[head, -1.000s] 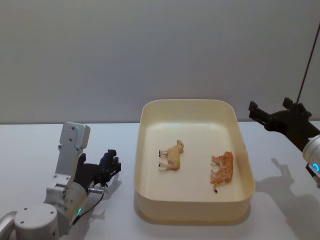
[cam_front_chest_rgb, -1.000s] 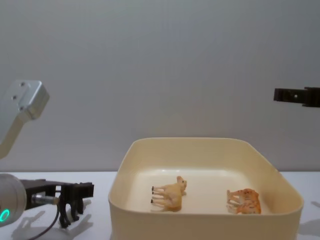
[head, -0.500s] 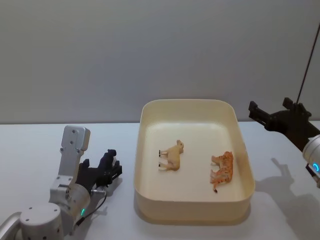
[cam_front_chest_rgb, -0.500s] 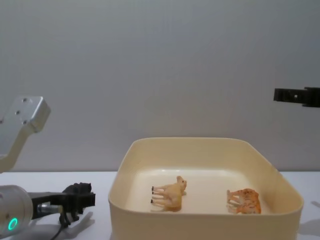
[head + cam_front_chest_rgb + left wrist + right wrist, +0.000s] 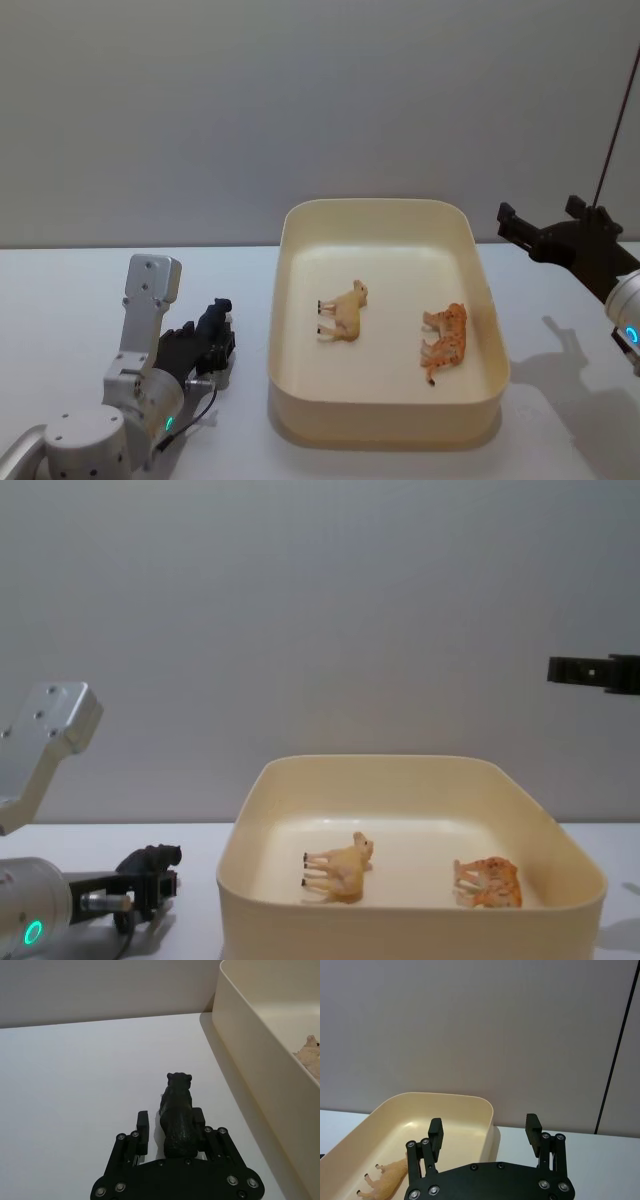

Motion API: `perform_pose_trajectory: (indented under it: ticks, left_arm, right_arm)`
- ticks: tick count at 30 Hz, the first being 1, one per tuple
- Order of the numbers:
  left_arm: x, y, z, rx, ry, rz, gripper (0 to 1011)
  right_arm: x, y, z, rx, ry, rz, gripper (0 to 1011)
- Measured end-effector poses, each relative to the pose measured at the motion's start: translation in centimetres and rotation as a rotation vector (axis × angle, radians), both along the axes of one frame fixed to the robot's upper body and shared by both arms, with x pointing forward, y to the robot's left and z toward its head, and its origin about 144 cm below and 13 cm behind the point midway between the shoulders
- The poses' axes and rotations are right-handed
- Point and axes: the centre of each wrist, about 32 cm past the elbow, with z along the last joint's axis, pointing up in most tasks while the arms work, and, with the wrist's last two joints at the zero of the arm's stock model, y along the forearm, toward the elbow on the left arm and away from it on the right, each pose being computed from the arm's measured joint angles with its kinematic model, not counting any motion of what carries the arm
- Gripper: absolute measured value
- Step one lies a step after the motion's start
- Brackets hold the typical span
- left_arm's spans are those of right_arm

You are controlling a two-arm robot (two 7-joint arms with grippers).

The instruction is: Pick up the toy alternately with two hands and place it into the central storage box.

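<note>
The left gripper is matte black, with two squared prongs on a flat black plate studded with small silver screws. Its arm, left of the cream storage box, is a thick silver cylinder with a green ring light, a boxy silver link and a thin black cable. The right gripper is the same black pronged plate with silver screws.
</note>
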Motion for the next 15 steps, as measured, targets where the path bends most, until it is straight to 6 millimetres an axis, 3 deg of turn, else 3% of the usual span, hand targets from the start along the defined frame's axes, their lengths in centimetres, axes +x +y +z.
perform_pose_trajectory:
  ticks: [4,7,15]
  left_arm:
    - [0.0,0.0,0.0,-0.002,0.001,0.000,446]
    - [0.1,0.0,0.0,0.001,0.000,-0.001,317]
    - [0.0,-0.4,1.1,0.064,-0.013,-0.021,310]
  right_arm:
    - [0.0,0.0,0.0,0.000,0.000,0.000,1001]
    - [0.0,0.0,0.0,0.000,0.000,0.000,1001]
    - [0.0,0.0,0.0,0.000,0.000,0.000,1001]
